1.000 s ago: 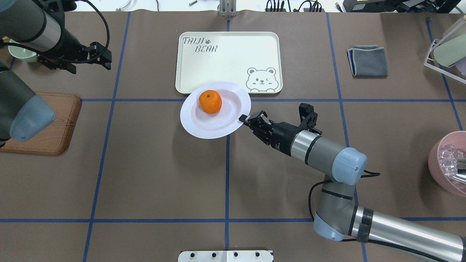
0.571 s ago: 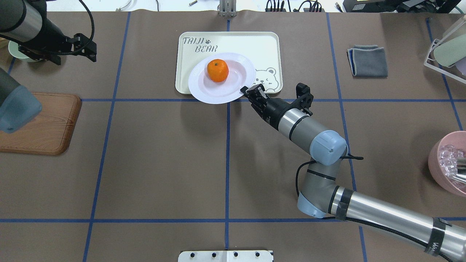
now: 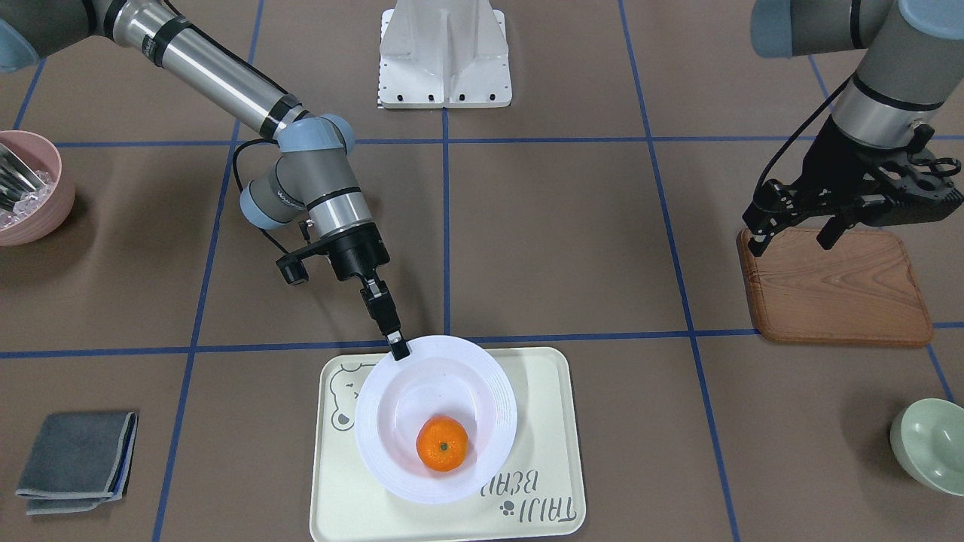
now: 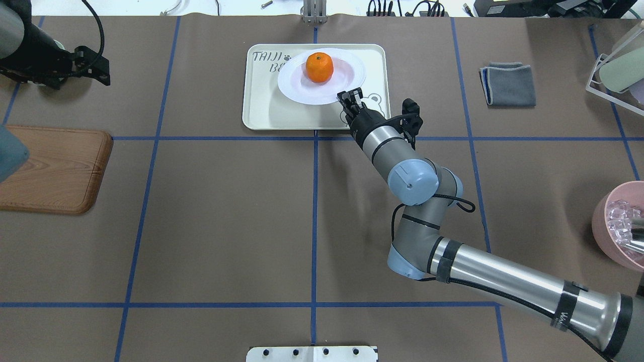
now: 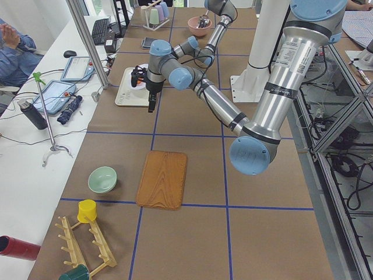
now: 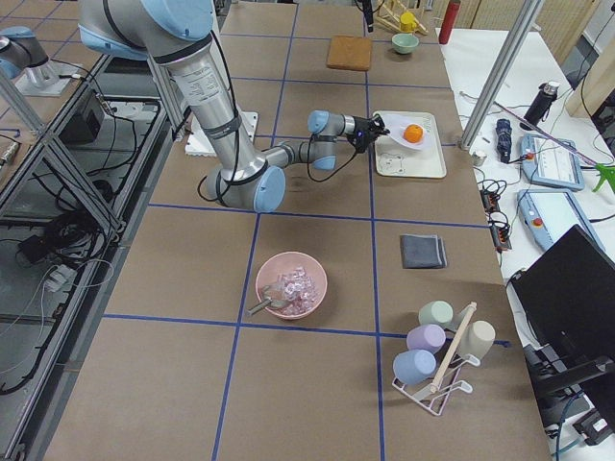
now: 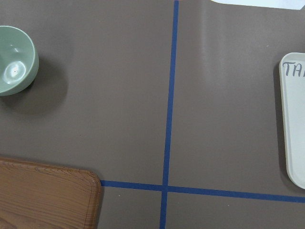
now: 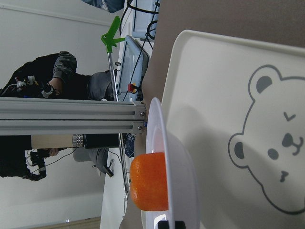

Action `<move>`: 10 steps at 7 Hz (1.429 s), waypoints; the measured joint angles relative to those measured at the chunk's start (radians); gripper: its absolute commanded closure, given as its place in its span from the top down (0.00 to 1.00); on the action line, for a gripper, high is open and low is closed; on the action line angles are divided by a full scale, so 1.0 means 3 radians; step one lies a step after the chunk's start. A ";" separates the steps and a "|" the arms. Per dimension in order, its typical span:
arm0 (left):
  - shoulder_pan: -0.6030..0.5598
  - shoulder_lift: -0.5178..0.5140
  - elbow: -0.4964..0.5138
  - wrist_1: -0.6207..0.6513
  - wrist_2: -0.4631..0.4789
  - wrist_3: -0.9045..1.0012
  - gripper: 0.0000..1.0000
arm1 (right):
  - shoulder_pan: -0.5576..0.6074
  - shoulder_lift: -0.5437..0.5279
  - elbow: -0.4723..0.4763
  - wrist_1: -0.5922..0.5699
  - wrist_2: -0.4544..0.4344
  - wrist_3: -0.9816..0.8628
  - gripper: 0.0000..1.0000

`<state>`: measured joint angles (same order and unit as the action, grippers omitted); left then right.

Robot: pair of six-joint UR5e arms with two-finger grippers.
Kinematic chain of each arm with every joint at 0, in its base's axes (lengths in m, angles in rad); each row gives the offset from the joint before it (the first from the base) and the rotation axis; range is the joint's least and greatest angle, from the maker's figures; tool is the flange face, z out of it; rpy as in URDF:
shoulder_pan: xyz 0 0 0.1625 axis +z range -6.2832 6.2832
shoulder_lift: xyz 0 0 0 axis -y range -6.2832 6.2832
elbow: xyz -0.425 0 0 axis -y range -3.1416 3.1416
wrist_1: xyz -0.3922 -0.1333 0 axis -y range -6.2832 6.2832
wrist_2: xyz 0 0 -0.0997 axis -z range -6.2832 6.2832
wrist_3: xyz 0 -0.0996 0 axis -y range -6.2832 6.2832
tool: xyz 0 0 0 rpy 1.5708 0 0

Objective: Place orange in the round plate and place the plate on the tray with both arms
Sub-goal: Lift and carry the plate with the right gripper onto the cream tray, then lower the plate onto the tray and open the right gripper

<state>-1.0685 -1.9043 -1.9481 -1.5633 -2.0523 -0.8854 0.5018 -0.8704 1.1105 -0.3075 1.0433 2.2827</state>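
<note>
- Plate (image 4: 348, 75) hangs over the far half of the tray (image 4: 261, 110). Its shadow on the tray and the edge-on wrist view suggest that it is held just clear of the tray, not resting on it.
- The orange (image 4: 319, 68) sits in the well of the plate, a little off centre towards the side away from the robot.
- The right claw (image 4: 346, 96) pinches the plate's rim at the edge nearest the robot. From the claw, the plate lies ahead and slightly to the robot's left, directly above its target.
- The move to come is probably a straight descent and then a release; the plate already has tray under nearly all of it.
- The right arm is stretched forward from the robot's right with its wrist low, and the claw points across the tray's near right corner.
- The left claw (image 3: 791, 239) is spread and holds nothing. It hovers well apart from the tray, over the surface (image 3: 557, 226) by the wooden board (image 3: 836, 293) and near the green bowl (image 3: 930, 444).
- The right arm is much the nearer and alone carries the plate.
</note>
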 measured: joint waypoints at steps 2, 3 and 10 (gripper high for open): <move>-0.0002 0.0023 -0.0029 0.0001 0.0000 0.0001 0.98 | 0.0036 0.0171 -0.0285 -0.0073 -0.0010 0.0071 0.00; -0.0002 0.0027 -0.0033 0.0001 0.0000 0.0001 0.98 | 0.0030 0.0222 -0.0356 -0.0102 -0.0011 0.0083 0.00; 0.0007 0.0037 0.0001 -0.0002 -0.0001 0.0001 0.98 | -0.0237 -0.0298 0.0634 -0.0367 0.0086 -0.0262 1.00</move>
<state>-1.0662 -1.8931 -1.9479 -1.5638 -2.0525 -0.8851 0.4307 -0.9597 1.3006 -0.4177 1.0692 2.2042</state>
